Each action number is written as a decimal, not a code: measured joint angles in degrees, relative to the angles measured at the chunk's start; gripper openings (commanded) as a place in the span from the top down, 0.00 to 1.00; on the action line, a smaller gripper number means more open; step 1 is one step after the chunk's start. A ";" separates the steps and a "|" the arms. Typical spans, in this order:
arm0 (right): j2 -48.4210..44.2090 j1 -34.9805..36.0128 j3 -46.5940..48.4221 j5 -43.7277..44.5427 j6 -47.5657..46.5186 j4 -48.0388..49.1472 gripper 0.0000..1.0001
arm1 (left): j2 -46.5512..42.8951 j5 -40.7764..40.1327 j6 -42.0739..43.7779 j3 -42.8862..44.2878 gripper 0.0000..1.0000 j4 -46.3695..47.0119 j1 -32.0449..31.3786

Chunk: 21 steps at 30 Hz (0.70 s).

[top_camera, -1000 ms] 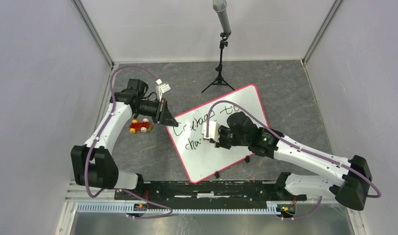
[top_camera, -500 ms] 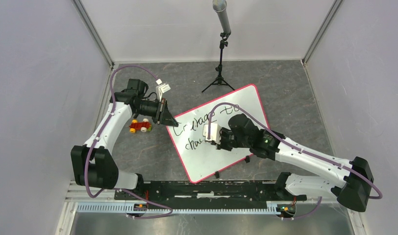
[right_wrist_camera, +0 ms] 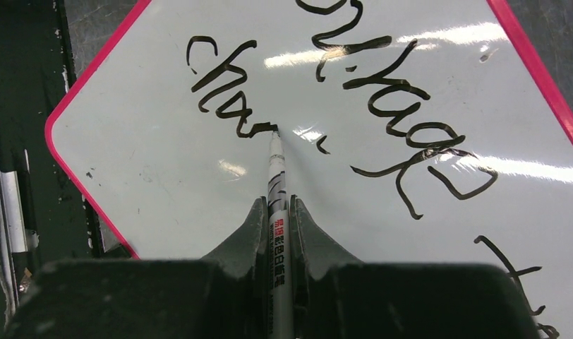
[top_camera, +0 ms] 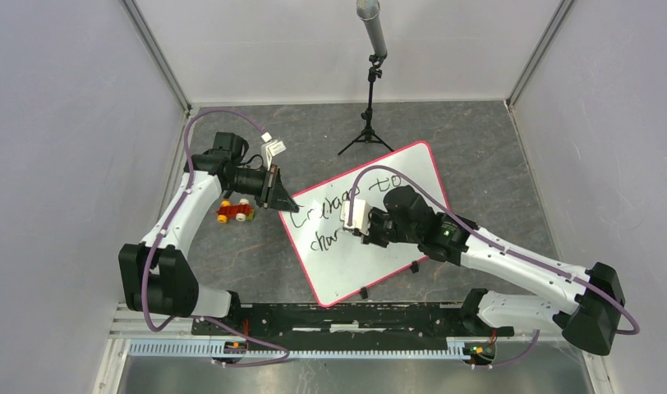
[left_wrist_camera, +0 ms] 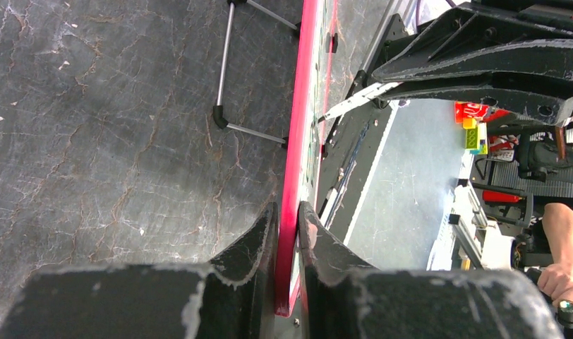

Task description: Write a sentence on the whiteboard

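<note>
The whiteboard, white with a pink-red rim, lies tilted on the dark table. My left gripper is shut on its left corner; the left wrist view shows the rim edge-on between my jaws. My right gripper is shut on a white marker, tip touching the board. The sentence is black script: "courage to" on the upper line and "chan" on the lower, the tip at the last stroke's end.
A red toy car with yellow and white wheels sits left of the board by my left arm. A microphone on a black tripod stands behind the board. Grey walls enclose the table on three sides.
My right gripper has moved slightly up and right along the lower line with the marker, adding to the script after "cha". The left arm and board have not moved.
</note>
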 measured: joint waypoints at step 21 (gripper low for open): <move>-2.03 -1.95 -3.02 -3.45 0.07 0.52 1.00 | 0.11 -0.11 0.00 0.02 0.98 0.09 -0.09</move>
